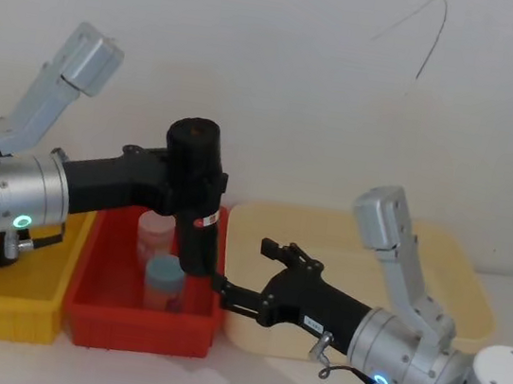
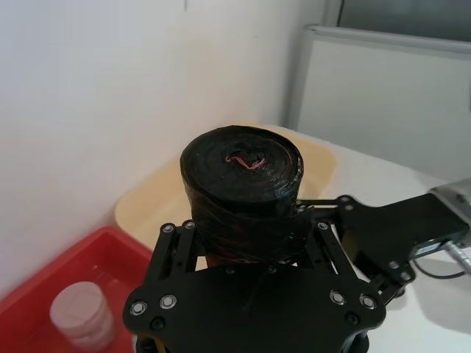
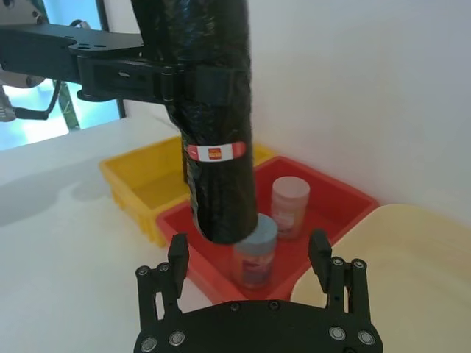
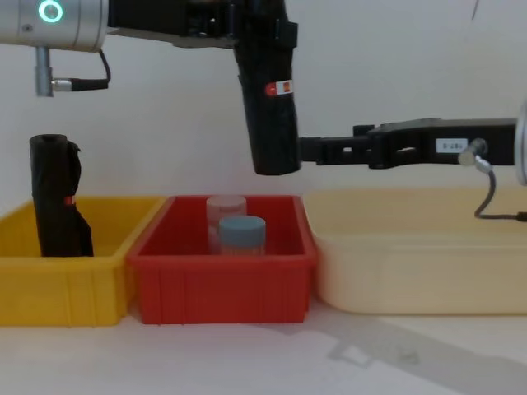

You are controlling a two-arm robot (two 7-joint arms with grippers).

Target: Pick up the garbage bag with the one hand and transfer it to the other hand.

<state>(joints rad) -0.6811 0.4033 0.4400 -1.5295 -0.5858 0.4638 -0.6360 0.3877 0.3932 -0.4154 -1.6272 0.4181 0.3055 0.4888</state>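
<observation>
The garbage bag (image 1: pixel 193 178), a thick black roll with a red-and-white label (image 3: pixel 215 152), hangs upright above the red bin (image 1: pixel 92 307). My left gripper (image 1: pixel 200 198), on the arm with the teal ring light, is shut on its upper half. From the left wrist view the roll (image 2: pixel 241 184) sits clamped between the fingers (image 2: pixel 176 246). My right gripper (image 1: pixel 241 264) is open, its fingertips right beside the roll's lower end. In the right wrist view that end (image 3: pixel 221 213) hangs just ahead of the spread fingers (image 3: pixel 178 254). From the chest the roll (image 4: pixel 268 99) meets the right gripper (image 4: pixel 309 150) at its side.
Two jars stand in the red bin, one with a blue lid (image 4: pixel 242 233) and a pale one (image 4: pixel 225 210) behind it. A narrower lumpy black roll (image 4: pixel 56 197) stands in the yellow bin (image 4: pixel 66 284) to the left. A cream tray (image 4: pixel 412 263) lies to the right.
</observation>
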